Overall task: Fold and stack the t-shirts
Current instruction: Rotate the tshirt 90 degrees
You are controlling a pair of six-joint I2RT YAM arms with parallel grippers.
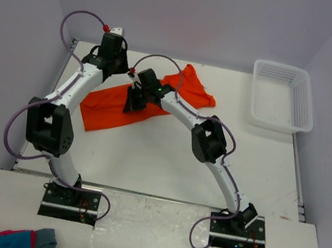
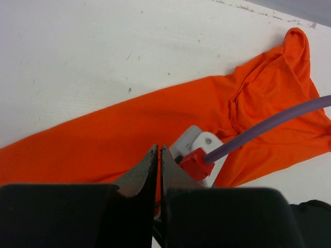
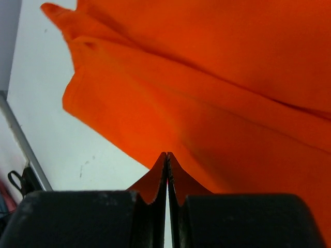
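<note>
Orange cloth: one t-shirt lies as a long slanted band on the white table, left of centre. The right gripper sits low at a fold edge, fingers clenched, probably to crease or drag it; I cannot tell if cloth is pinched. The left gripper hangs above, clenched, seemingly empty. The right arm's purple cable crosses between that gripper and the shirt. A white basket stands well apart, and a cloth bundle lies near-left.

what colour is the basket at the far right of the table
White, with mesh-like sides: the basket shows best in the top external view.
</note>
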